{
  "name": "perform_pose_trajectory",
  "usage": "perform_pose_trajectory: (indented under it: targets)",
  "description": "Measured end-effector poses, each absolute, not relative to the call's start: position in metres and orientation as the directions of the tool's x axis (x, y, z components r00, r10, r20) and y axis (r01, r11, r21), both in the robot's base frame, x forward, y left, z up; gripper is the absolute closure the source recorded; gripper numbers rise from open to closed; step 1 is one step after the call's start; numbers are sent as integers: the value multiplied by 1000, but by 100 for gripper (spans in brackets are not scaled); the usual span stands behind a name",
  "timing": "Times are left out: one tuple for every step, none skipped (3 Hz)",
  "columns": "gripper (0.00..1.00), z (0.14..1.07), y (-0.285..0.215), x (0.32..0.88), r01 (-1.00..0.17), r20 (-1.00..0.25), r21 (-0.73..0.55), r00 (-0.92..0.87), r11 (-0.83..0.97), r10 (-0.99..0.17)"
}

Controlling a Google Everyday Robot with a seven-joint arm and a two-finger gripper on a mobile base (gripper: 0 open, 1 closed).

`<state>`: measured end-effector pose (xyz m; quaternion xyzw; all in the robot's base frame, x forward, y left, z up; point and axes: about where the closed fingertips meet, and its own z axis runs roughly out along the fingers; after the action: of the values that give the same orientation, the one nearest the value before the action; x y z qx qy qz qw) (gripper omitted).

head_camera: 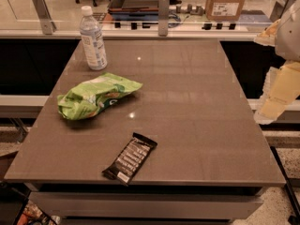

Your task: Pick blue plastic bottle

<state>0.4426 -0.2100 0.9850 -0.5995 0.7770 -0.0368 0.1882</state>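
Here's the brown table [197, 102], and the blue plastic bottle [93, 39] stands upright at its far left corner: white cap on top, pale printed label facing us, nothing touching it. Just in front of it, a little nearer to us, lies a crumpled green snack bag [96, 96], flat on its side and apart from the bottle. Closer again, near the front edge, a dark wrapped candy bar [130, 157] lies at a slant, one end almost at the table's lip.

Over on the right, the gripper [274, 100] hangs off the table's right edge — cream-coloured, up in the air beside the tabletop rather than above it, and well apart from the bottle, with the whole width of the table between them. Spread or pressed together? Spread wide; it holds nothing that I can see.

Behind the table runs a low glass screen with a metal post [163, 13] at its middle, and beyond it a cardboard box [226, 3] sits on the floor.
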Motion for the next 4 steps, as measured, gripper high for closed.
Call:
perform_pose_trajectory:
  targets:
    - [0, 975, -191, 449, -909, -349, -279, -206, 311, -914]
    - [0, 964, -161, 467, -885, -513, -272, -199, 378, -835]
    - [0, 966, -139, 495, -852, -659, -273, -174, 447, -732]
    - [0, 965, -118, 528, -834, -758, -242, -156, 495, -633]
